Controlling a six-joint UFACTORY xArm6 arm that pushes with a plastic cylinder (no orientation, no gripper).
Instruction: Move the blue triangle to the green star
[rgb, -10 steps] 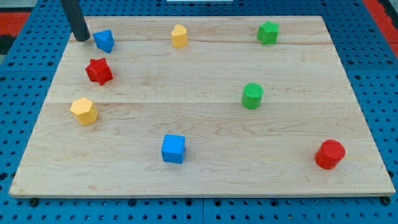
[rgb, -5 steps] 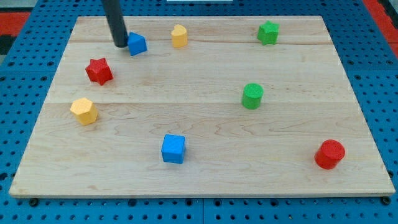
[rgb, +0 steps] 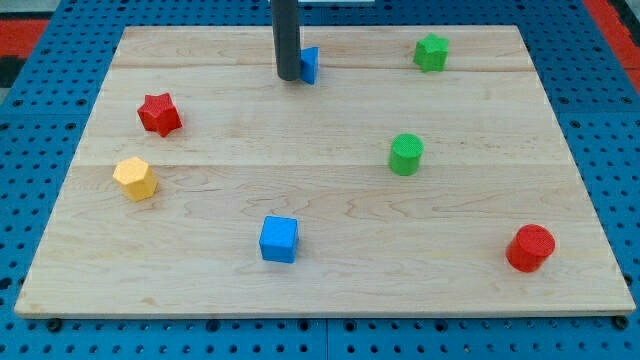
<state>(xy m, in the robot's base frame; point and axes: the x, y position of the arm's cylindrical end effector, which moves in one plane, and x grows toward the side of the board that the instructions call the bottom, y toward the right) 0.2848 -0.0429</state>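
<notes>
You will find my tip (rgb: 287, 76) near the bench's (rgb: 330, 280) 12 o'clock edge, a little toward 11, resting on the wood. The blue triangle (rgb: 310, 65) sits right against the rod at its 3 o'clock side; most of it shows, at most a part hidden behind the rod, and whether they touch you cannot quite tell. There are no jaws on this arm, only the straight rod, so nothing is apart, together or clamped.

The green star (rgb: 431, 52) lies well apart from the triangle, at about 3 o'clock from it, close to the bench's far edge toward 1 o'clock. Bare wood lies between the two.

Look at the other blocks. The green cylinder (rgb: 406, 154) stands at roughly 4 o'clock from my tip, near the middle of the bench's 3 o'clock half. The red star (rgb: 159, 114) is at about 8 o'clock from my tip, and the yellow block (rgb: 135, 178), many-sided, lies just past it toward 6 o'clock. The blue cube (rgb: 279, 239) is straight toward 6 o'clock from my tip, near the bench's near edge. The red cylinder (rgb: 529, 248) sits far off at the 4 o'clock corner.
</notes>
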